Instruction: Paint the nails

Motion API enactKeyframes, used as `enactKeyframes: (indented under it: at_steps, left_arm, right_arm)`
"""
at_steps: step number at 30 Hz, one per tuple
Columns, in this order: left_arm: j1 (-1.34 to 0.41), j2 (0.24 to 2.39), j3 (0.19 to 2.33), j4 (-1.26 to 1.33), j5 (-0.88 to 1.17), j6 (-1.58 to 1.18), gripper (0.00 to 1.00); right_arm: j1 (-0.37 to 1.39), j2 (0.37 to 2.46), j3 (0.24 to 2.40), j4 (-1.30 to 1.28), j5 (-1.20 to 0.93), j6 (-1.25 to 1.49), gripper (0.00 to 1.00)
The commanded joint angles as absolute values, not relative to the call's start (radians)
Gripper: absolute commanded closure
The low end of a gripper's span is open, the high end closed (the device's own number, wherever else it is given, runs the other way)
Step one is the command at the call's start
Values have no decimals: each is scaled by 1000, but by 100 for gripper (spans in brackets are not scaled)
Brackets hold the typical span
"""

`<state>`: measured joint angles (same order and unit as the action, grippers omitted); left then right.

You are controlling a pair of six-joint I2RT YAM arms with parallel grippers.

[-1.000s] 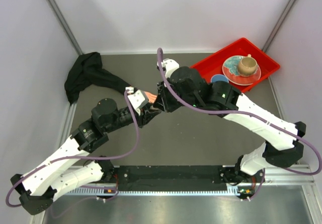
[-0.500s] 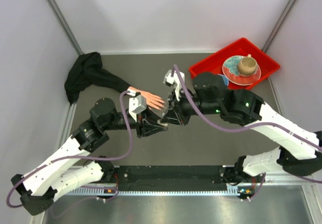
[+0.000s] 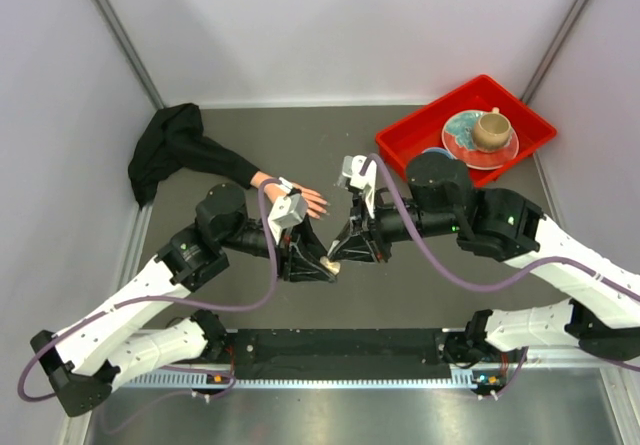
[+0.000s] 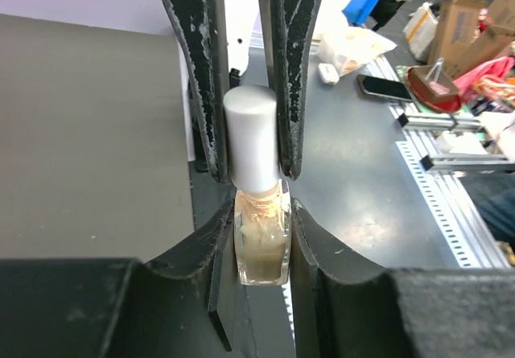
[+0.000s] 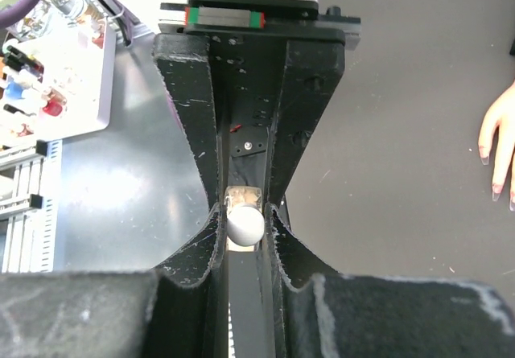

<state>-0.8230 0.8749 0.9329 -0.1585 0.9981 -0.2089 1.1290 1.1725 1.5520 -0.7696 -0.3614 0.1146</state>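
Observation:
A pink-beige mannequin hand [image 3: 300, 198] with a black sleeve [image 3: 178, 149] lies at the left middle of the table. Its fingertips with small nails [image 5: 484, 158] show at the right edge of the right wrist view. A small tan bottle [image 3: 331, 263] is held between both grippers, nearer than the hand. My left gripper [image 3: 316, 265] [image 4: 261, 211] is shut on the glass body [image 4: 261, 249]. My right gripper [image 3: 345, 252] [image 5: 245, 216] is shut on the white cap [image 5: 244, 226] [image 4: 251, 137]. The cap sits on the bottle.
A red tray [image 3: 522, 115] stands at the back right with a plate [image 3: 464, 140] and a tan cup [image 3: 490, 130] on it. A blue thing [image 3: 430, 152] lies at its near edge, partly hidden by the right arm. Grey walls close the left, back and right.
Both grippers have moved together from over the mannequin hand toward the near middle of the table, holding the bottle between them. The hand is now uncovered.

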Motion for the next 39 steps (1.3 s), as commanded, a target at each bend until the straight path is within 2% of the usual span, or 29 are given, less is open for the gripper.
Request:
enactKeyframes:
  at_steps: [1, 4, 9, 39]
  left_arm:
    - [-836, 853, 1005, -191, 981, -118, 100]
    - [-836, 839, 1011, -244, 868, -54, 100]
    - [-836, 838, 1015, -278, 795, -31, 100]
    - [-836, 856, 1012, -304, 753, -25, 100]
  right_arm:
    - [1100, 1170, 1551, -687, -313, 90, 100]
    - [1101, 1167, 1568, -704, -278, 101, 100]
    - [1100, 1157, 1574, -707, -244, 110, 100]
    - [1100, 1143, 1597, -716, -204, 112, 100]
